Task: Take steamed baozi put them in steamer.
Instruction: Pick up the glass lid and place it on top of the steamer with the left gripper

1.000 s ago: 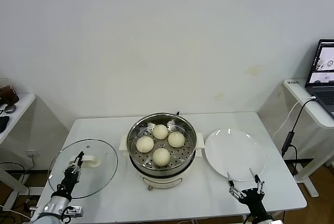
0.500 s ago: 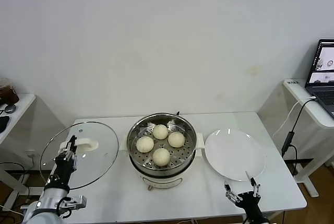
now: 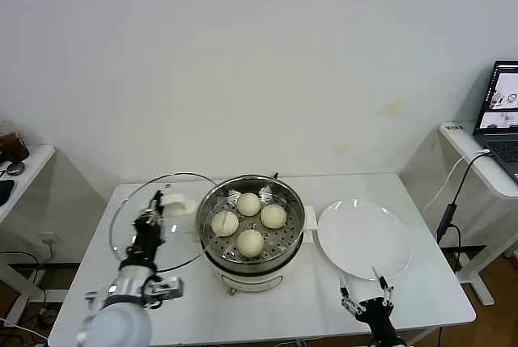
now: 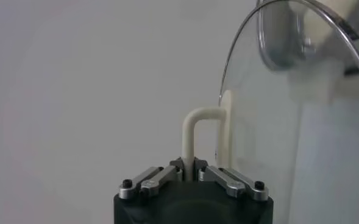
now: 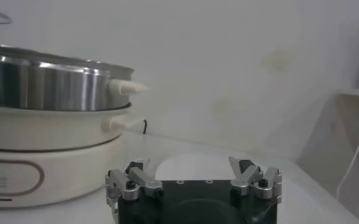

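Left wrist view: left gripper (image 4: 190,172) pinching lid handle (image 4: 199,131); head view blurs it.

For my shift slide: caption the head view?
Left hand carries glass lid toward steamer holding four buns.

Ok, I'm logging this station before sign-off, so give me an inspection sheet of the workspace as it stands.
Surface: white table, steamer at the middle.
Job's things: four steamed baozi sit on the perforated tray in the steamer.
Clutter: white plate, bare, to the steamer's right.
Grippers: left gripper shut on the white handle of the glass lid, holding it tilted beside the steamer's left rim; right gripper open, low at the table's front edge near the plate, holding nothing.
Cables: a black lead hangs from the side desk on the right.
Surroundings: laptop on that desk; a small table with a jar at far left.
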### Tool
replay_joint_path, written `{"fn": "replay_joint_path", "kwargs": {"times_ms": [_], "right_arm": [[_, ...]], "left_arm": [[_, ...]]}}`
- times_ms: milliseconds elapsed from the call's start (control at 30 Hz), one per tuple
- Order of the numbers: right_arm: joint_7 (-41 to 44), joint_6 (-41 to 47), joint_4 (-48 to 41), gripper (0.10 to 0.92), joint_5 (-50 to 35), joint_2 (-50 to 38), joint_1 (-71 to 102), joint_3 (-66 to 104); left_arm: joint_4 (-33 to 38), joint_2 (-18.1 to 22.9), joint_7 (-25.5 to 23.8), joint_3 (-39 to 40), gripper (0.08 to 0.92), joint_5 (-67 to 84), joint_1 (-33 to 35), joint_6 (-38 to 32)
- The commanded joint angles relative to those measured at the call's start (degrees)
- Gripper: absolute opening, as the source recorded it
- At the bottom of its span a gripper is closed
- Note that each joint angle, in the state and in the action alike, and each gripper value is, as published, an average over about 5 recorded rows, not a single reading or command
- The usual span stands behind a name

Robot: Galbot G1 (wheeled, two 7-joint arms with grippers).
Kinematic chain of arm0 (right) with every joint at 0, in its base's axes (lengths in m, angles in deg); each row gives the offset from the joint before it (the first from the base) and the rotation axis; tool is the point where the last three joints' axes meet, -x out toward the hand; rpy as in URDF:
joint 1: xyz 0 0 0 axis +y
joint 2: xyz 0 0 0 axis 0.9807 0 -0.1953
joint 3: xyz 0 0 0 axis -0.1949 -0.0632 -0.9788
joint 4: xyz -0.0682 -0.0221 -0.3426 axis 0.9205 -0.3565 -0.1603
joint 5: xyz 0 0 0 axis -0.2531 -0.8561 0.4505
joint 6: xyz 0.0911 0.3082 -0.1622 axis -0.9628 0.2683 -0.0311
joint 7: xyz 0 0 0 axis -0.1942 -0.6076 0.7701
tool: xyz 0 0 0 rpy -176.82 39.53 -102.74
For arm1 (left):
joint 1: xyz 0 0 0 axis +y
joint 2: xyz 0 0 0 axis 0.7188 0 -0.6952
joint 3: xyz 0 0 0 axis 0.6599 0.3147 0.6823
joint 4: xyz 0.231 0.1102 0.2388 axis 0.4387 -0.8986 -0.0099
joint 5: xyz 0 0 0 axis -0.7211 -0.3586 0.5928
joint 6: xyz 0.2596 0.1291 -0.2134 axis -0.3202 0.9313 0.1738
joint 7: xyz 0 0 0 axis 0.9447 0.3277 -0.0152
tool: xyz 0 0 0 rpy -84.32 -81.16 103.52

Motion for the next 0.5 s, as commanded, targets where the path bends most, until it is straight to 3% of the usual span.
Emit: {"fn": "replay_joint_path", "kwargs": {"times_ms": [33, 300, 500], "right_arm": [[-0.2, -0.8, -2.2, 0.823, 3.2, 0.9, -1.4, -0.8], [-0.3, -1.1, -2.1, 0.823, 3.1, 0.4, -1.5, -0.9], [-0.2, -1.0, -1.8, 0.823, 3.0, 0.4, -1.5, -1.0]], "left_arm": [[-5.2, 7.1, -11.3, 17.6, 0.170, -13.5, -15.0, 6.7], [-10.5, 15.1, -12.6, 20.5, 0.170, -19.1, -18.8, 7.2], [-12.2, 17.7, -11.9, 21.9, 0.170, -21.5, -18.9, 6.9]]}}
